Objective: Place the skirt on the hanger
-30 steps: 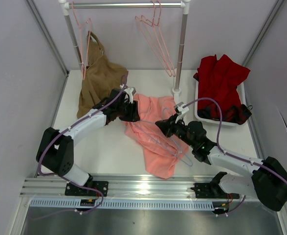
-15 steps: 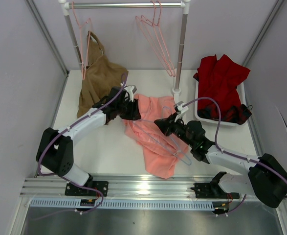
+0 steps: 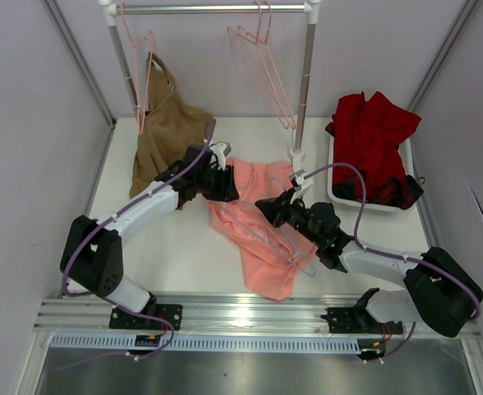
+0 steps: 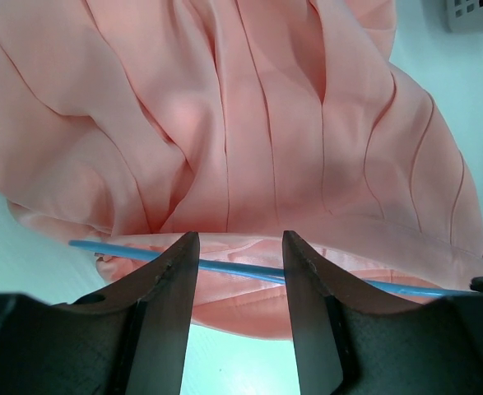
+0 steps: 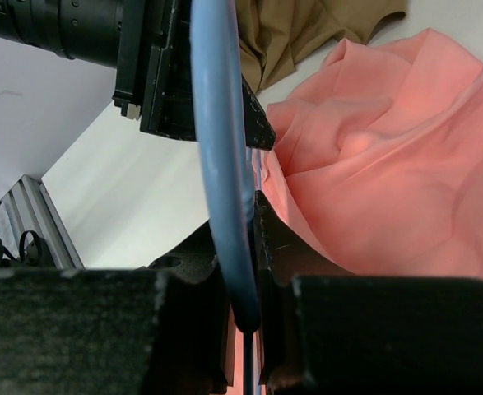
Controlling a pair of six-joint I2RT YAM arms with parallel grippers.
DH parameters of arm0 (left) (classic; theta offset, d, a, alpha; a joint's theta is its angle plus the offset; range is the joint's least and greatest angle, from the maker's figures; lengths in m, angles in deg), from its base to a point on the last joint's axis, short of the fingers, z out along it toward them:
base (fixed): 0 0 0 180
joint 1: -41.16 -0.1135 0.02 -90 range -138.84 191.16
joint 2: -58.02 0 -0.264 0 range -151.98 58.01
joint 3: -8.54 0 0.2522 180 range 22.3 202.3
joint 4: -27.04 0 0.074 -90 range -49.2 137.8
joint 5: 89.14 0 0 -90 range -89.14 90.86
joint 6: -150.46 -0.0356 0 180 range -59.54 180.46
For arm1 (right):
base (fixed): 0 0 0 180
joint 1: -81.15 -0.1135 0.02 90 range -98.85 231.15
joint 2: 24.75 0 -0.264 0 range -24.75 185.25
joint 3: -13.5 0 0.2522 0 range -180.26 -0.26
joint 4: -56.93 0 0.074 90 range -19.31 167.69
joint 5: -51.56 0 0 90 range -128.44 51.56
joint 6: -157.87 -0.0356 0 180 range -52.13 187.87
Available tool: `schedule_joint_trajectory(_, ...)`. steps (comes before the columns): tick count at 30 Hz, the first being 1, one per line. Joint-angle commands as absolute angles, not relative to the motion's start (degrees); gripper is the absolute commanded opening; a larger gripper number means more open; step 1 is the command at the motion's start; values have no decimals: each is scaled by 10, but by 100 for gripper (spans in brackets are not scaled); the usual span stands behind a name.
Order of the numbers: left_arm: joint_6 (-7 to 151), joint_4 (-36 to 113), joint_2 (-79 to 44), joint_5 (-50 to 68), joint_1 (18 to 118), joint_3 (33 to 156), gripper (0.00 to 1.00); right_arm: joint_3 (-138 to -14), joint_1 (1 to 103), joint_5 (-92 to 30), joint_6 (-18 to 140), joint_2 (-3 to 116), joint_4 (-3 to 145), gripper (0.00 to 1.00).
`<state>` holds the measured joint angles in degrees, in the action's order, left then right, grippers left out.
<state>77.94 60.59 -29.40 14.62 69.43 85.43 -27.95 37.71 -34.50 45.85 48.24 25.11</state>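
Note:
The salmon-pink skirt (image 3: 257,226) lies crumpled on the white table between my two arms. The thin light blue hanger (image 3: 286,243) lies across it, its hook toward the back. My right gripper (image 3: 271,208) is shut on the hanger's wire (image 5: 220,156), with the skirt (image 5: 389,164) beneath it. My left gripper (image 3: 225,186) is open at the skirt's upper left edge. In the left wrist view the blue wire (image 4: 241,269) runs across the skirt's hem (image 4: 225,123) between my open fingers (image 4: 171,276).
A clothes rail with pink wire hangers (image 3: 262,66) stands at the back, its post base (image 3: 297,152) just beyond the skirt. A tan-brown garment (image 3: 169,132) hangs at back left. A white bin (image 3: 340,193) with a dark red garment (image 3: 373,136) sits at right.
My right gripper has moved left and a little farther away with the hanger, closer to my left gripper. The left gripper has barely moved at the skirt's edge.

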Motion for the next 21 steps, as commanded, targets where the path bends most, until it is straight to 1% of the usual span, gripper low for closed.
schedule_joint_trajectory(1, 773, 602, -262, 155, 697, 868, 50, -308, 374, -355, 457, 494, 186, 0)
schedule_joint_trajectory(9, 759, 644, -235, 143, 688, 906, 51, -326, 374, -358, 465, 523, 172, 0)
schedule_joint_trajectory(16, 749, 692, -198, 91, 673, 934, 52, -343, 374, -350, 463, 564, 155, 0)
schedule_joint_trajectory(21, 732, 716, -172, 54, 667, 941, 55, -359, 372, -343, 462, 601, 143, 0)
